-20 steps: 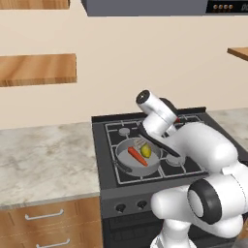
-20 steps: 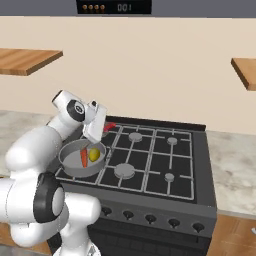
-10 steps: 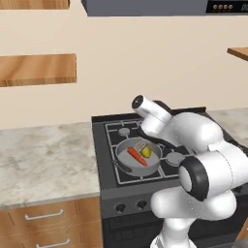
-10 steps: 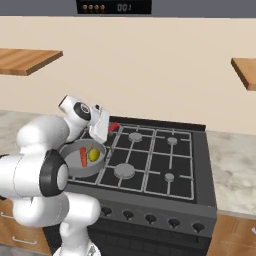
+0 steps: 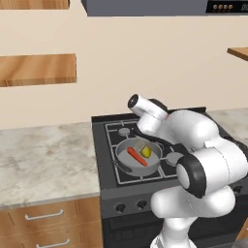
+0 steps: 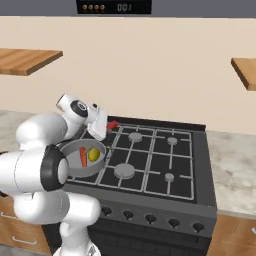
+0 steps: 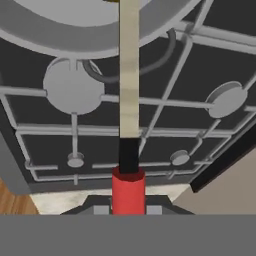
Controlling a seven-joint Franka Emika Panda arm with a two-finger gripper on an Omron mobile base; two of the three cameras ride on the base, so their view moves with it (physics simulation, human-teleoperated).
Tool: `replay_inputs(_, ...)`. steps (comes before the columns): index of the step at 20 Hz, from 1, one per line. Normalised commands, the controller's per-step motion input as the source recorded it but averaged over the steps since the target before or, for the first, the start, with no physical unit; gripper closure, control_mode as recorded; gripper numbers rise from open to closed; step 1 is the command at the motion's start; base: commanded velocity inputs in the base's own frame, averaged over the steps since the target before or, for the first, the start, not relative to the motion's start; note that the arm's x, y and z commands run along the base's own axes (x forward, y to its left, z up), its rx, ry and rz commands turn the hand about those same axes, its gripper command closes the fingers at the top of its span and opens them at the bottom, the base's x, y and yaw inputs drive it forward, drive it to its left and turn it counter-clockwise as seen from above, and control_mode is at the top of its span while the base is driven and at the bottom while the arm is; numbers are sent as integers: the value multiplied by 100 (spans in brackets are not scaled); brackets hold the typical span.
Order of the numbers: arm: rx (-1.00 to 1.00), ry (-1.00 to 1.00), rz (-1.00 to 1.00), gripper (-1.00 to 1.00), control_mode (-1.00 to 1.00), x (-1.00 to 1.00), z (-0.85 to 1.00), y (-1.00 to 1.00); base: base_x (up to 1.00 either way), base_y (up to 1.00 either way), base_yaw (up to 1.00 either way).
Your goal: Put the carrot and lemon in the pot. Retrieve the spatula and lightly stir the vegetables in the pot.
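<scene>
Two vegetables are seen lying inside the pot point(image 5: 138, 158): the carrot point(image 5: 136, 156) and the lemon point(image 5: 146, 152), side by side and close to touching. From the right base view the carrot point(image 6: 83, 156) is placed to the left of the lemon point(image 6: 93, 155) on the grey floor of the pot point(image 6: 73, 166). The pot is set on the front left burner of the black stove point(image 6: 150, 165), with one dark side handle point(image 5: 122, 167) pointed toward the front edge.

The spatula point(image 7: 129, 100) is held by the pincer point(image 7: 128, 209): its jaws are drawn in narrow around the red handle point(image 7: 128, 190), as seen in the hand view. From the handle a short dark neck is followed by a pale flat length that is carried across the grate and over the rim of the pot point(image 7: 75, 37). In the left base view the blade end of the spatula point(image 5: 141, 145) is seen over the pot's interior, just beside the lemon; whether it is touching the lemon cannot be told. In the right base view the red handle tip point(image 6: 113, 124) is seen sticking out behind the white hand, above the back left part of the stove.

The arm is folded low over the left side of the stove. A marbled bench point(image 5: 46, 160) is set to the left of the stove, with wooden drawers point(image 5: 48, 225) beneath it and a wooden shelf point(image 5: 36, 69) on the wall above.
</scene>
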Motion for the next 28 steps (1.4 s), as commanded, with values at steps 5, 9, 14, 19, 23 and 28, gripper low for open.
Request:
replay_inputs(5, -2, 3, 19, 100, -100, -59, 0, 13, 0, 0, 0)
replay_inputs(9, -2, 0, 12, 100, -100, 2, -2, 2, 0, 0, 0)
replay_inputs(14, -6, 0, 0, 100, -100, 83, -13, -3, 0, 0, 0)
replay_inputs(19, -6, 0, 0, 100, -100, 60, -13, -7, 0, 0, 0)
replay_inputs(23, -3, -2, -6, 100, -100, 28, -14, -27, 0, 0, 0)
replay_inputs(28, 2, -10, 0, 100, -100, -16, 40, -4, 0, 0, 0)
